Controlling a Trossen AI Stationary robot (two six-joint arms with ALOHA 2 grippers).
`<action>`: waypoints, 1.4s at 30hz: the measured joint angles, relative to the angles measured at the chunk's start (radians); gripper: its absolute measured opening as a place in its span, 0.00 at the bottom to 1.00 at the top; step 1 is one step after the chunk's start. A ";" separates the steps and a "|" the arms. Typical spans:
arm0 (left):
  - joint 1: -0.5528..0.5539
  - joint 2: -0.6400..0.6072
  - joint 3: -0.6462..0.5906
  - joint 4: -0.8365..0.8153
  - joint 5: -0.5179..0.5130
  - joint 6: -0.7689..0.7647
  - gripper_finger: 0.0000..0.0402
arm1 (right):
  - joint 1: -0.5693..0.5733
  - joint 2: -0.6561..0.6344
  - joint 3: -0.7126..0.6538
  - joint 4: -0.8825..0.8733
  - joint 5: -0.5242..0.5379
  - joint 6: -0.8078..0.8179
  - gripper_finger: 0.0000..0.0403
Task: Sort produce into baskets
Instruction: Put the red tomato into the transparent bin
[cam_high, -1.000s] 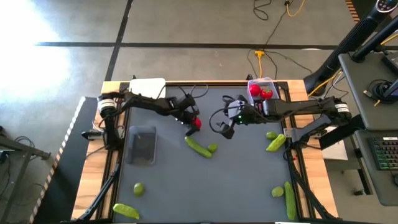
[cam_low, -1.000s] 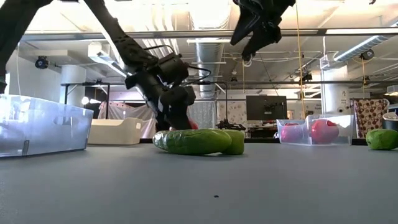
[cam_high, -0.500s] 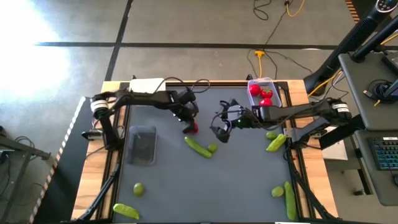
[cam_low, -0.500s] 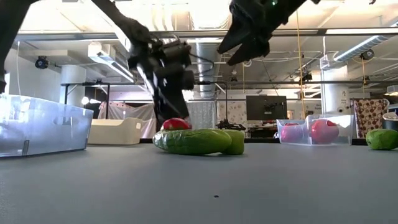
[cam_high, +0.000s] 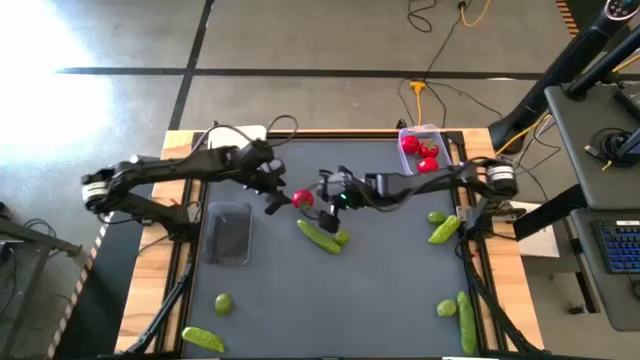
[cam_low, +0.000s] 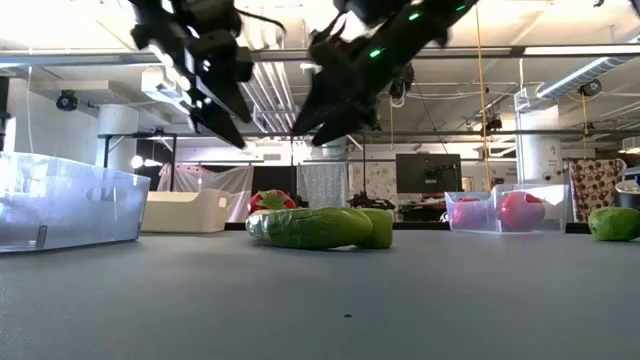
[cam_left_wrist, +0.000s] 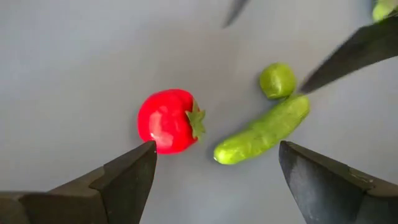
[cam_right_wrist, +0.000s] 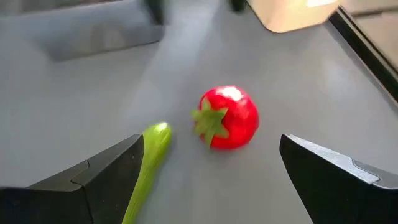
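A round red piece with a green top (cam_high: 302, 199) lies on the grey mat between my two grippers, and shows in both wrist views (cam_left_wrist: 166, 121) (cam_right_wrist: 227, 117). My left gripper (cam_high: 272, 200) hangs open above the mat, just to the piece's left (cam_low: 215, 110). My right gripper (cam_high: 328, 190) hangs open just to its right, slanting down toward it (cam_low: 330, 110). Neither gripper touches anything. A long green pod (cam_high: 320, 236) with a small green ball (cam_high: 343, 237) at its end lies nearer the front.
A clear tub (cam_high: 228, 232) stands at the left, a white tub (cam_high: 238, 134) at the far left corner, and a pale tub holding red pieces (cam_high: 422, 150) at the far right. More pods and balls lie at the right edge (cam_high: 443, 229) and near the front corners (cam_high: 222, 303) (cam_high: 465, 320).
My left gripper has let go of the red piece, risen and drawn back toward the table's left edge; the piece stays on the mat. My right gripper has moved toward the table's left and down, toward the red piece.
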 joint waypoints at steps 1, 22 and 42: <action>-0.006 -0.028 -0.021 0.008 -0.006 -0.025 0.80 | -0.016 0.025 0.029 -0.022 -0.021 0.017 0.91; -0.117 -0.289 -0.348 0.200 -0.092 -0.353 0.80 | -0.163 0.396 0.399 -0.124 -0.137 -0.148 0.91; -0.121 -0.265 -0.366 0.269 -0.146 -0.384 0.80 | -0.177 0.505 0.455 -0.172 -0.136 -0.140 0.91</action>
